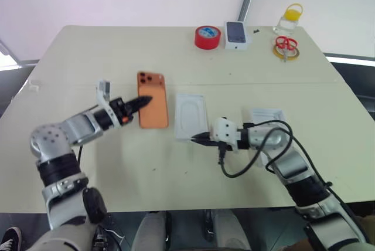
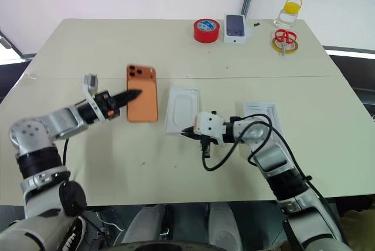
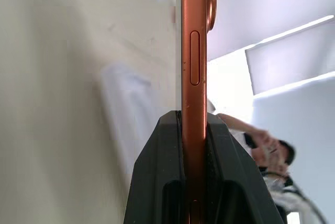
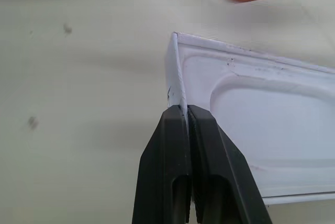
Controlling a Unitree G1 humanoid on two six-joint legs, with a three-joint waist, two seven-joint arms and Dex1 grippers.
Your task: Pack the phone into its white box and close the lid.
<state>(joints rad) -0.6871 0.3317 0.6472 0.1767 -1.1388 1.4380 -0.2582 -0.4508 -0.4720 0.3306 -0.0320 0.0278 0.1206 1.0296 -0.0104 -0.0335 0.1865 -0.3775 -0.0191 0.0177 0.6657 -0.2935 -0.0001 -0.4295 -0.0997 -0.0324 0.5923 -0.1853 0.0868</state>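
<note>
Left hand (image 1: 142, 101) clamps the stiff, slick phone (image 1: 153, 108) edgewise; right hand (image 1: 196, 139) pinches the light white box (image 1: 191, 116) beside the phone by its rim

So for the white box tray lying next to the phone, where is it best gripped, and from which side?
Best by the thin upright rim at its near corner, coming in low from the robot's right. The white box tray lies flat and shallow, so only its rim offers an edge to pinch. The right gripper is shut on that rim there, while the left gripper holds the phone by its edge.
</note>
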